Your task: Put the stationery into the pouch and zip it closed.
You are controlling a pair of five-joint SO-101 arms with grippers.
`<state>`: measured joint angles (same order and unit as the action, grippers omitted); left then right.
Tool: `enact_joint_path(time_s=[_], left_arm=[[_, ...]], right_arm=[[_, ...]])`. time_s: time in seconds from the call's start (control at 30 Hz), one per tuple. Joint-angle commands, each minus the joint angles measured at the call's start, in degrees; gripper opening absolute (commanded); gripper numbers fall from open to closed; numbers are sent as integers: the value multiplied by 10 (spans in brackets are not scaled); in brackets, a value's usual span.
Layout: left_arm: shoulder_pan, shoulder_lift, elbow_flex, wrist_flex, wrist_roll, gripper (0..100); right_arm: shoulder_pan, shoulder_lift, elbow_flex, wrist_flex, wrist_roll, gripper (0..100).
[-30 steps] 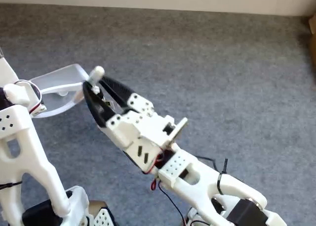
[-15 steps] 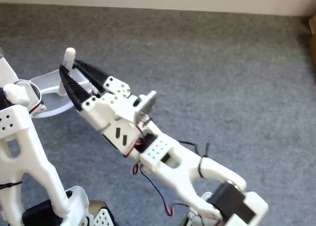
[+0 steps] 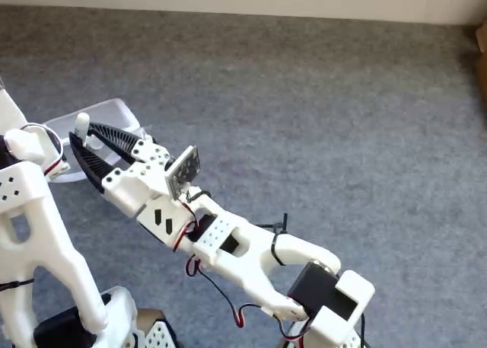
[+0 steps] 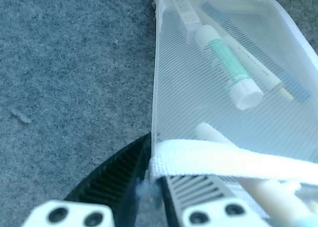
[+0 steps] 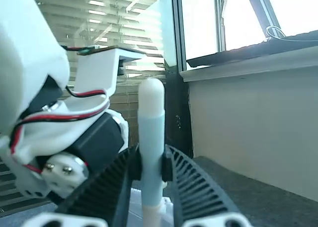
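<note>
Translucent pouch (image 4: 191,105) holds pens (image 4: 229,68); light-blue pen (image 5: 150,137) upright, gripped.

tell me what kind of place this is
Probably an office or lab room used for robot work: slatted blinds and a bright window above a sill show behind the right gripper, and a white robot arm hangs over grey carpet-like matting.

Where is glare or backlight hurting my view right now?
Right wrist view: bright windows wash out behind the pen in the right gripper. Left wrist view: even light, stationery visible through the pouch wall. High view: flat light on the grey surface, no glare.
</note>
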<state>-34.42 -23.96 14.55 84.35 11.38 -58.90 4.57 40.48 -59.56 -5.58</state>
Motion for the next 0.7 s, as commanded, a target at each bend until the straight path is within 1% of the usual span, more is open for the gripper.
enact_joint_path(time_s=[0.0,0.17,0.67], left_arm=[[-8,-2,0,-9,8,7],[-8,-1,0,-10,8,7],[-8,0,0,-10,8,7]], right_arm=[[-13,-7,-28,1,-1,30],[-14,-8,-28,5,-1,180],[-9,-10,-31,5,-1,183]])
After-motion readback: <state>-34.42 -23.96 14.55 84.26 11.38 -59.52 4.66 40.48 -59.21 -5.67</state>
